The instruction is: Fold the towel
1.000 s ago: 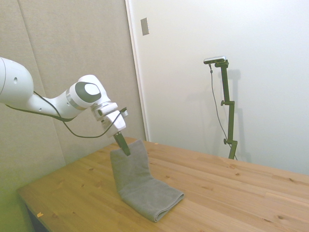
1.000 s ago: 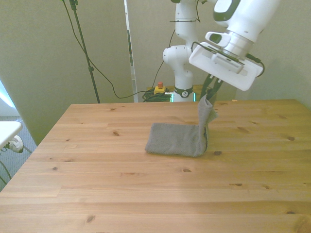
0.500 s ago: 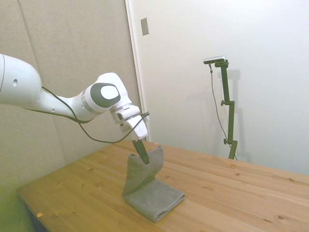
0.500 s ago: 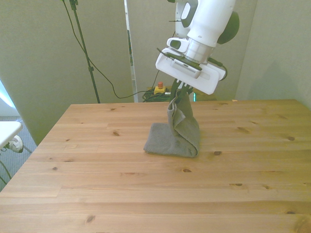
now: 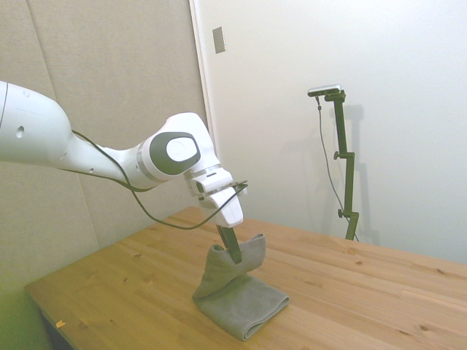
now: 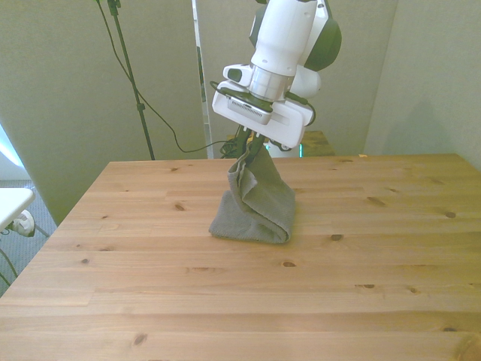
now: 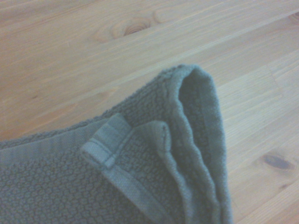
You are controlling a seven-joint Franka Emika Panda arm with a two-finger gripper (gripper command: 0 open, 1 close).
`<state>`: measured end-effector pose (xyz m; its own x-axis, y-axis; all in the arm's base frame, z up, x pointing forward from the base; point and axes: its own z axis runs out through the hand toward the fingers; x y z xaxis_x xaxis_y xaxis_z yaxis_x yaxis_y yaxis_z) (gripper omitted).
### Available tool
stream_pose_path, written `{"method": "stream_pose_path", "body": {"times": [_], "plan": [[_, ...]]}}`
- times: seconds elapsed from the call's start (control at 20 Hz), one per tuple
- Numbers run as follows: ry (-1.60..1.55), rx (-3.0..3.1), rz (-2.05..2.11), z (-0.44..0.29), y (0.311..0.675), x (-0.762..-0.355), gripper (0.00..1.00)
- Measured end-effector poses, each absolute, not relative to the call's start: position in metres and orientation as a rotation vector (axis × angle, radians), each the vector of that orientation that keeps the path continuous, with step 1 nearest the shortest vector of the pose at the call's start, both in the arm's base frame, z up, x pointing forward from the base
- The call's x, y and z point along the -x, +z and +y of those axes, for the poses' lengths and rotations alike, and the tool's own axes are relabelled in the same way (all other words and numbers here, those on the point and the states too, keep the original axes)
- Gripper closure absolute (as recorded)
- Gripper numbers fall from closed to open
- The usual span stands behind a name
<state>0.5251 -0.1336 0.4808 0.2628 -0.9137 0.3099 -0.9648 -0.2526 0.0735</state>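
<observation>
- one grey towel (image 5: 237, 295) on the wooden counter (image 6: 225, 301), its upper layer lifted by one edge above the rest.
- gripper (image 5: 235, 254): fingers clamped on that raised edge.
- no readable writing or labels anywhere.

1. The towel (image 5: 241, 295) (image 6: 259, 207) (image 7: 140, 172) is plain grey, with a bumpy woven texture and a smooth striped band along its hem.
2. The table (image 5: 350, 292) (image 6: 240, 301) (image 7: 93, 42) is light honey-coloured wood with darker knots and grain lines.
3. The arm (image 5: 87, 149) (image 6: 289, 30) is white with dark grey joint caps.
4. The gripper (image 5: 235, 255) (image 6: 248, 150) has dark fingers.
5. The wall (image 5: 365, 58) is off-white.
</observation>
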Motion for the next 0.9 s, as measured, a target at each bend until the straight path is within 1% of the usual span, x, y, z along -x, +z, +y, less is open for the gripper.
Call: {"method": "stream_pose_path", "body": {"times": [0.5, 0.65, 0.75, 0.9], "plan": [[0.286, -2.301, -1.721, -0.129, 0.475, -0.525, 0.00], [0.226, -2.378, -1.708, -0.116, 0.471, -0.521, 0.00], [0.161, -2.489, -1.667, -0.096, 0.471, -0.509, 0.00], [0.054, -2.653, -1.563, -0.054, 0.483, -0.468, 0.00]]}}
